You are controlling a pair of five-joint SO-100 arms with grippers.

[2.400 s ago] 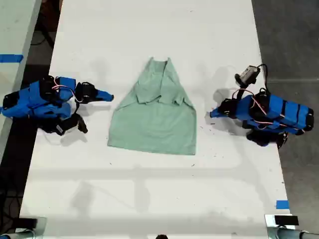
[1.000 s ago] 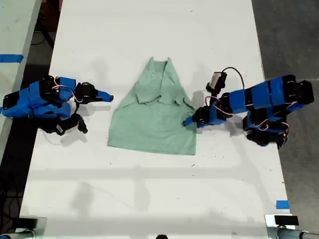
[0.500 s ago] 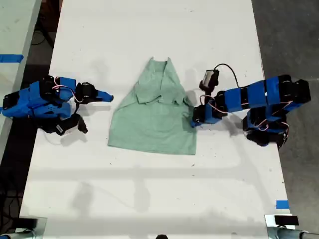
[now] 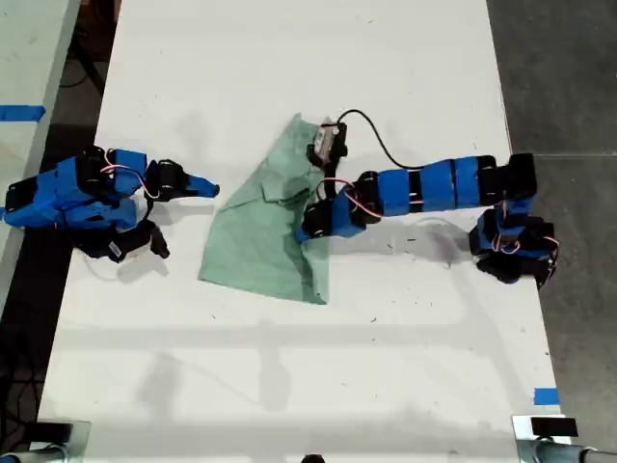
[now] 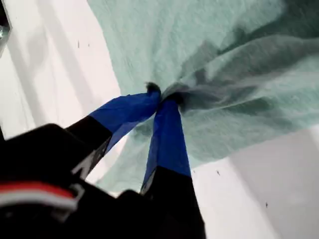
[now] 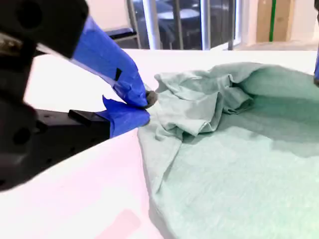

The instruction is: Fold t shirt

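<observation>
The small pale mint-green soft cloth t-shirt (image 4: 265, 231) is lying near the middle of the white table (image 4: 289, 386), between the 2 blue arms. In the first wrist view, my first gripper (image 5: 162, 97) is being kept clamped on a gathered pinch of the cloth, with the fabric bunching at its blue-taped tips; this grip is judged to be what lets the side be carried across as a fold. In the exterior view that same gripper (image 4: 307, 230) is stretched out over the garment from the exterior view's right.

My second gripper (image 6: 144, 107) is being held just beside the shirt's edge, its tips nearly together with no cloth between them, apparently waiting.

Compared with 0.5 s ago, the gripping arm is reaching much further across, and the shirt's edge on the exterior view's right is now being drawn inward over the body, so the garment looks narrower. The other arm is unchanged.
</observation>
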